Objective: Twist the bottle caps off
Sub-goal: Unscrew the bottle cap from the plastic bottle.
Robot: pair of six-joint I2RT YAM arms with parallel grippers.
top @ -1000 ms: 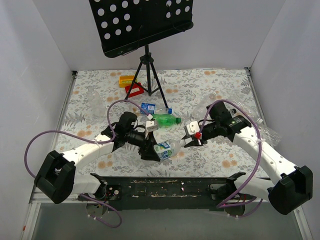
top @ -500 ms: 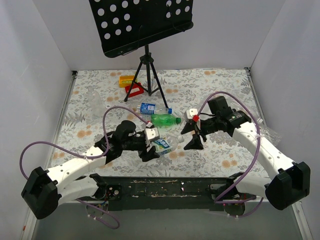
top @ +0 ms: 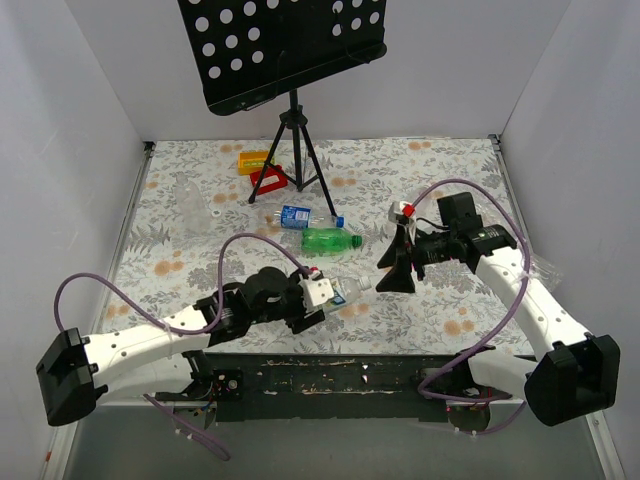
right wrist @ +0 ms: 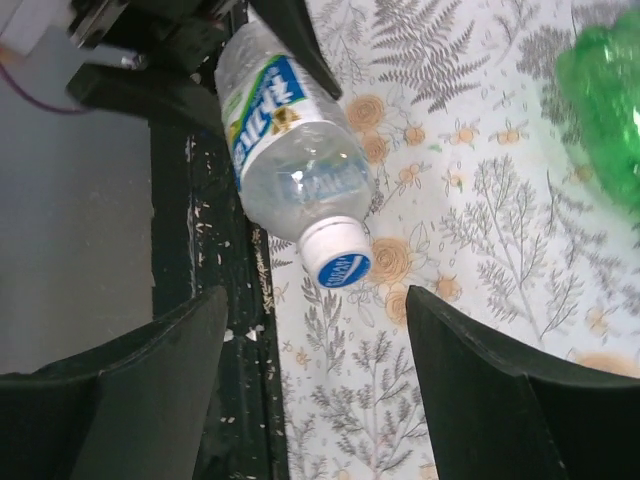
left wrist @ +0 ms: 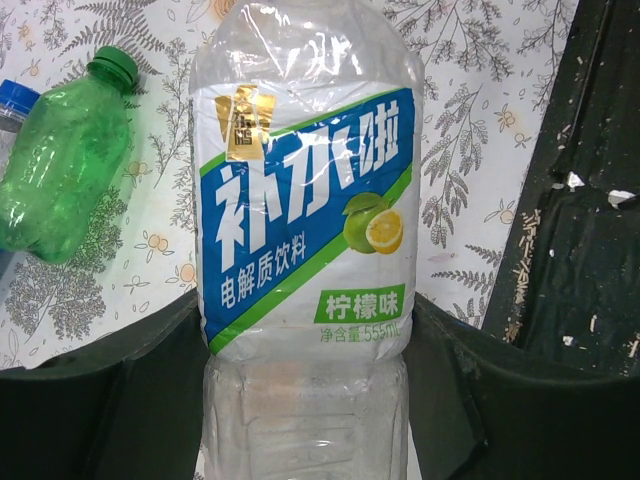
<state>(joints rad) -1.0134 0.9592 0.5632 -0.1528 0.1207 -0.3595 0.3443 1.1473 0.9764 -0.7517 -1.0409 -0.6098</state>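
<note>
While L gripper (left wrist: 307,312) is clamping labelled bottle (left wrist: 305,200) near-centre, R gripper (top: 396,268) is hanging released, clear of its cap (right wrist: 337,257).

Bright, even light falls from above, leaving only soft, faint shadows under the arms on the flowered table (top: 450,170). In the left wrist view the clear bottle (left wrist: 305,250) shows pale glare on its crinkled upper part, while its label stays sharp. In both wrist views the dark fingers (right wrist: 500,400) along the lower edge look soft and out of focus.
</note>
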